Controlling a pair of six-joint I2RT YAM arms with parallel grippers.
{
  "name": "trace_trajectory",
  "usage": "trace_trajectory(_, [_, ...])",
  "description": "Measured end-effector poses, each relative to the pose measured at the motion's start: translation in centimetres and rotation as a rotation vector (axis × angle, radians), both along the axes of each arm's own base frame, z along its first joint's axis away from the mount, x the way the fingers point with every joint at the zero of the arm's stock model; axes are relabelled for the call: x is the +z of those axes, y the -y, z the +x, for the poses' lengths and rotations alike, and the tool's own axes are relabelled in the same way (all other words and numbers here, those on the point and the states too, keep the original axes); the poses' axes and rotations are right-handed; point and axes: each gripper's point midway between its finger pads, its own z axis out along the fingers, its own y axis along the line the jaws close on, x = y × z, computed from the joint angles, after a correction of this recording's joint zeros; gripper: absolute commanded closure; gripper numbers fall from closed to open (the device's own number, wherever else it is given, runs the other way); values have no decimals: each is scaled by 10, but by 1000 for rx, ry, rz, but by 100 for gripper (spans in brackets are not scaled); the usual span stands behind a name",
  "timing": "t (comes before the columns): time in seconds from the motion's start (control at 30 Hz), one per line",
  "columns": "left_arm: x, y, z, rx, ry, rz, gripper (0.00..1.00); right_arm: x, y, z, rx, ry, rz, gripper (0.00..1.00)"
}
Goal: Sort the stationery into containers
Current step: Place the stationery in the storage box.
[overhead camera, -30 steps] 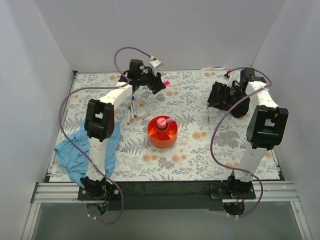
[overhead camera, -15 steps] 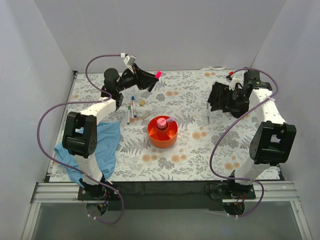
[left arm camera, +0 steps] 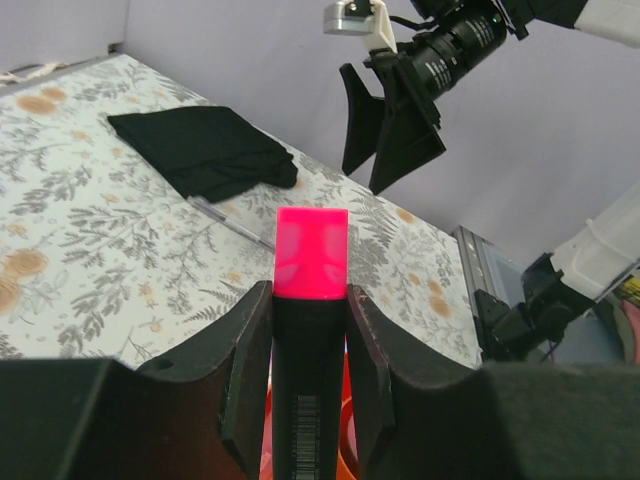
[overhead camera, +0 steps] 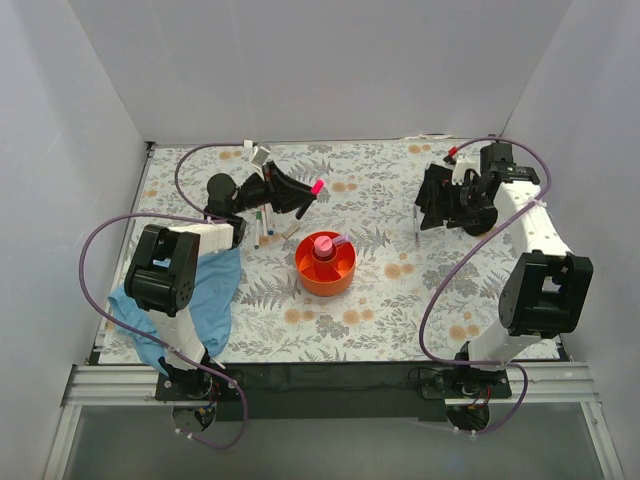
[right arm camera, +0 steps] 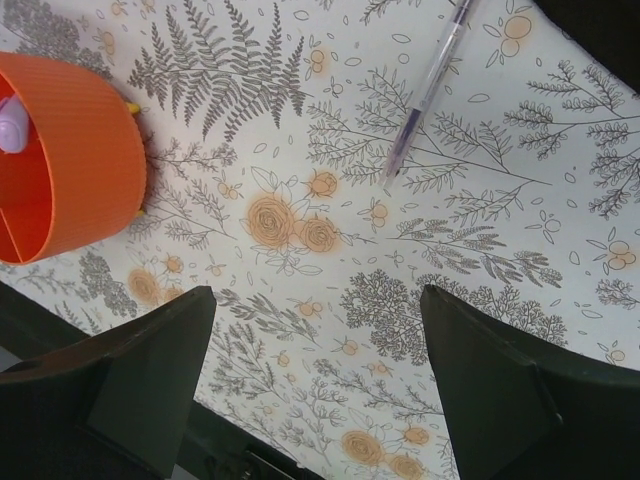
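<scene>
Well, starting at my far left, the overhead view shows a crumpled blue cloth (overhead camera: 205,295) by my left arm's base, which neither wrist camera takes in. My left claw (overhead camera: 297,196) hangs tilted above the floral table (overhead camera: 380,310), clamped on the pink-and-black highlighter (overhead camera: 312,189). From above I see the pink tip and the black other end poking past the fingers. My left wrist camera shows the grip itself, with both fingers (left arm camera: 245,365) pressed flat against the highlighter's black body and the pink end standing clear of them. Just beneath that claw lie a few thin white pens (overhead camera: 266,225), seen only from above. Near the middle sits the orange desk organizer (overhead camera: 324,268) with a pink piece (overhead camera: 323,245) in its central cup. My right wrist camera catches its ribbed outer wall and a glimpse inside at the frame's left edge. My right claw (overhead camera: 428,200) hovers with its jaws spread wide and nothing between them, as its own camera and the left wrist's view across the table both show. Below it a clear pen (right arm camera: 425,95) lies alone on the table. Beside that pen, the left wrist camera shows a black cloth (left arm camera: 205,150).
</scene>
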Motion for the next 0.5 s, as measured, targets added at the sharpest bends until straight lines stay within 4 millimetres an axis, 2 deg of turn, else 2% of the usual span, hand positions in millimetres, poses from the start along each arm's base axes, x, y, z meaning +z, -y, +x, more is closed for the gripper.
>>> trace_trajectory(0.13, [-4, 3, -14, -36, -3, -14, 100, -7, -1, -8, 23, -19, -42, 6])
trace_trajectory(0.3, [-4, 14, -26, -80, 15, -33, 100, -12, -15, -16, 84, -30, -81, 5])
trace_trajectory(0.5, [-36, 31, -25, -121, -100, -25, 100, -15, -26, -21, 133, -33, -109, 5])
